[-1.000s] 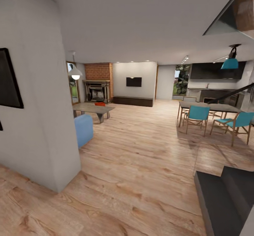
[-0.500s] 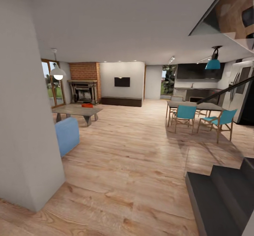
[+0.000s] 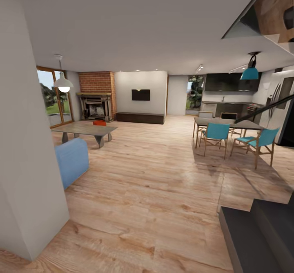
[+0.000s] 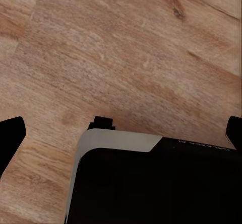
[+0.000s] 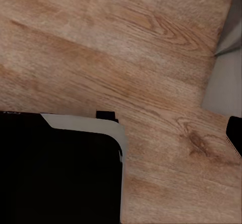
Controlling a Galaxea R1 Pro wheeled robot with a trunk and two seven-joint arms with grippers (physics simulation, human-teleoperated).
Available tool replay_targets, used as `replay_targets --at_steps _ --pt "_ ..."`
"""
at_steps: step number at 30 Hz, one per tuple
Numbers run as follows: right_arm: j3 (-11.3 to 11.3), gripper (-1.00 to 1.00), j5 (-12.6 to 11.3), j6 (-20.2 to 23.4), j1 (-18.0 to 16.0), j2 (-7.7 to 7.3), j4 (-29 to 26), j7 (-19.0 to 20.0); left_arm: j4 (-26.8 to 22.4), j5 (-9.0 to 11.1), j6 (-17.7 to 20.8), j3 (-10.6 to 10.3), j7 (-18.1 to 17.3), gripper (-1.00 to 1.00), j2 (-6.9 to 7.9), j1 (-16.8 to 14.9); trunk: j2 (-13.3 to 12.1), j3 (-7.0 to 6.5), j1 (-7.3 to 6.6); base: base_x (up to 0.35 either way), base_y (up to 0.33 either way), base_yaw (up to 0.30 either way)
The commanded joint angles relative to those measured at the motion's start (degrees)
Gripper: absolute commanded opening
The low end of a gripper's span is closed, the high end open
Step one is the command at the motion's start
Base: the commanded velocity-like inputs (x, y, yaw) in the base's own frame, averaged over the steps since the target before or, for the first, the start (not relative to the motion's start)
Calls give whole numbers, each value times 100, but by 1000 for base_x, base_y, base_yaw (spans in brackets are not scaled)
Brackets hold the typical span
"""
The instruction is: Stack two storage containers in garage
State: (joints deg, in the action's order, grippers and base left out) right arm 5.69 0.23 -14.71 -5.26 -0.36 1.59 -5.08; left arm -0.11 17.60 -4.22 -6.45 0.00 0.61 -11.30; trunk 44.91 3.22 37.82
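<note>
One red-orange storage container (image 3: 99, 122) sits behind the low grey table (image 3: 81, 129) in the living room, far ahead at the left, in front of the brick fireplace (image 3: 97, 97). A second container is not visible from here. In the left wrist view my left gripper (image 4: 121, 133) is open, with a dark fingertip (image 4: 10, 133) at each side edge, above wood-plank floor and my dark base. My right gripper (image 5: 121, 131) is also held wide; one fingertip (image 5: 235, 133) shows, and the other is lost against the base.
A white wall corner (image 3: 28, 175) stands close at my left, with a blue seat (image 3: 72, 160) behind it. Dark stair steps (image 3: 261, 232) rise at the lower right. A dining table with teal chairs (image 3: 216, 134) is at the right. A dark low bench (image 3: 141, 117) lines the far wall.
The whole head view has shifted, so the camera moved a little. More of the glass door at the left shows now. The container stays behind the table.
</note>
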Motion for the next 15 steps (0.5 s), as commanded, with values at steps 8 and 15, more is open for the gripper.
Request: replay_targets --at_steps 8,15 --pt "46 100 3 -31 -9 5 17 -37 9 51 -9 -49 0 100 0 -7 7 9 5 323 0 0" --pt "46 100 3 -32 -10 9 17 -37 6 51 -8 -49 0 100 0 -10 7 9 5 323 0 0"
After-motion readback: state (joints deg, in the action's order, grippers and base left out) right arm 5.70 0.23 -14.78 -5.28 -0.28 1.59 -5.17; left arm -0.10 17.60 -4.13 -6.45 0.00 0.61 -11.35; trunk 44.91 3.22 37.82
